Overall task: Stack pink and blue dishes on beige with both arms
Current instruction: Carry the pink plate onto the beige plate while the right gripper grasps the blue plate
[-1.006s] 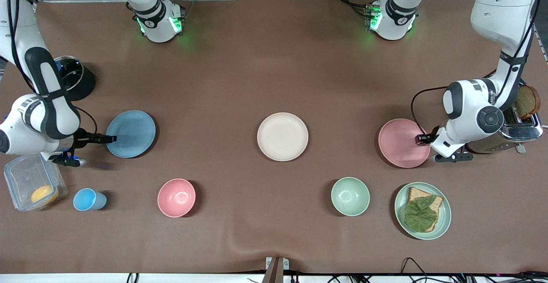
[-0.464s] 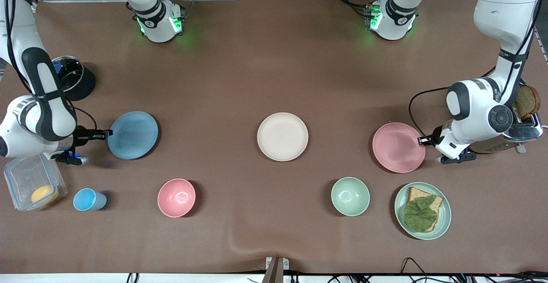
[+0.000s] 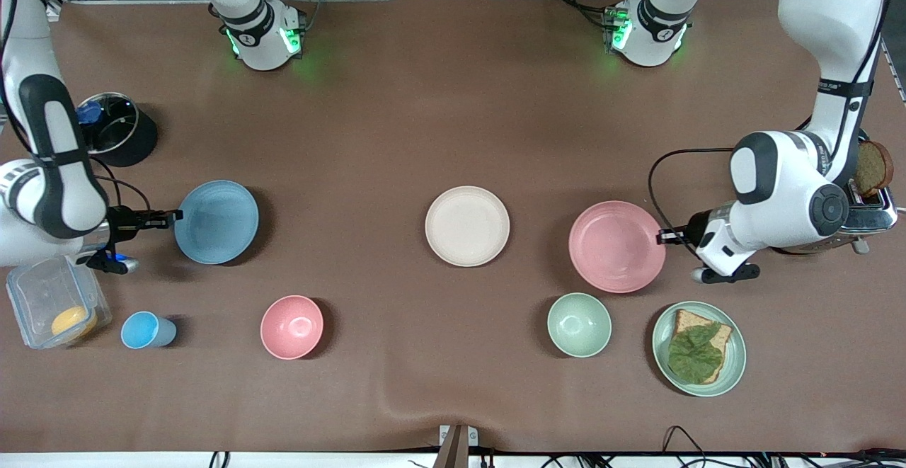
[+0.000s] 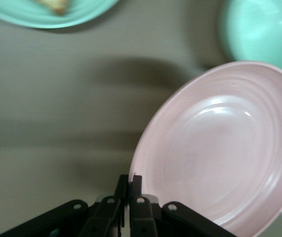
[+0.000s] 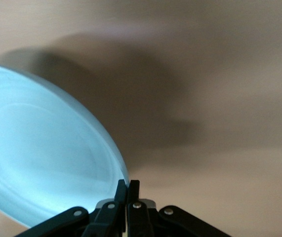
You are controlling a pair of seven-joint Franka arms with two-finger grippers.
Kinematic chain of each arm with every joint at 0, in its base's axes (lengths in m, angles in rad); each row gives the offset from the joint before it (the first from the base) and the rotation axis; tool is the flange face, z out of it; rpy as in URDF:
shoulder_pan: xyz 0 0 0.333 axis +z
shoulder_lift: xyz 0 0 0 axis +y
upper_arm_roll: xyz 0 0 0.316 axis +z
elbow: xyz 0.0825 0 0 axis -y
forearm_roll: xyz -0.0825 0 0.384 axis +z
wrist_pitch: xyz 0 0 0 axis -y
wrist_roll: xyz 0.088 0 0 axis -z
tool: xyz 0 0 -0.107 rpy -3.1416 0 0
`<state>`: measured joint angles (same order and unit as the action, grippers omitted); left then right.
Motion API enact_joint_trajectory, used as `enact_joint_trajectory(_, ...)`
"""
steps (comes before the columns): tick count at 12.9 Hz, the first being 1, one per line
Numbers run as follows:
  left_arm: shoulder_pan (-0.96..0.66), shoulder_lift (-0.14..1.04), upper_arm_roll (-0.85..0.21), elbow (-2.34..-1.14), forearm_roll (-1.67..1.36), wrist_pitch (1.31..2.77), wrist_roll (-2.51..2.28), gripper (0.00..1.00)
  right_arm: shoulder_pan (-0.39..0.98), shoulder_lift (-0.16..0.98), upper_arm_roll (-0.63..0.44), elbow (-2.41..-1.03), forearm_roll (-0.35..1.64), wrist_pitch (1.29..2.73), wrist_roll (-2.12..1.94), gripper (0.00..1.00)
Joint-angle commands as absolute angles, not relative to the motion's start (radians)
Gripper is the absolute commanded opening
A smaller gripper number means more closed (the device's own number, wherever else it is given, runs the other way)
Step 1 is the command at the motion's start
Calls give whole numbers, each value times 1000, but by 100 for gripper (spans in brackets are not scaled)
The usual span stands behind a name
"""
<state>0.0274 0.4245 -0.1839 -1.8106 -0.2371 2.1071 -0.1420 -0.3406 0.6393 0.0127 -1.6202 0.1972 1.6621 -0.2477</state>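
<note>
The beige plate (image 3: 467,226) lies flat at the table's middle. My left gripper (image 3: 663,237) is shut on the rim of the pink plate (image 3: 616,246), which hangs lifted and tilted above the table between the beige plate and the left arm's end. In the left wrist view the pink plate (image 4: 220,148) fills the right part of the frame, its rim pinched in the left gripper (image 4: 129,181). My right gripper (image 3: 172,217) is shut on the rim of the blue plate (image 3: 216,221), lifted and tilted toward the right arm's end. The right wrist view shows the blue plate (image 5: 42,158) held by the right gripper (image 5: 127,186).
A pale green bowl (image 3: 579,324) and a green plate with bread and leaf (image 3: 699,348) sit nearer the camera than the pink plate. A pink bowl (image 3: 291,326), blue cup (image 3: 145,330) and clear container (image 3: 53,301) sit nearer than the blue plate. A toaster (image 3: 860,202) and dark pot (image 3: 113,128) stand at the table's ends.
My left gripper has lifted the pink plate off the table and carried it toward the beige plate. My right gripper has raised and tilted the blue plate, staying near the same spot.
</note>
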Motion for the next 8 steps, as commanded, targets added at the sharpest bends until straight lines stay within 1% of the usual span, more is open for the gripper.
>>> enact_joint_trajectory(1, -53, 458, -256, -1744, -255, 2083, -325, 0, -374, 635, 34, -1542, 244, 1550, -267, 0)
enact_joint_trajectory(3, -165, 491, -258, -1703, -256, 2095, -406, 0, -367, 626, 35, -1528, 245, 1523, -265, 0)
enact_joint_trajectory(5, -242, 535, -258, -1700, -253, 2164, -452, 0, -361, 626, 35, -1519, 282, 1513, -268, 0)
enact_joint_trajectory(8, -290, 603, -256, -1707, -253, 2267, -454, 0, -353, 630, 35, -1519, 298, 1517, -270, 0)
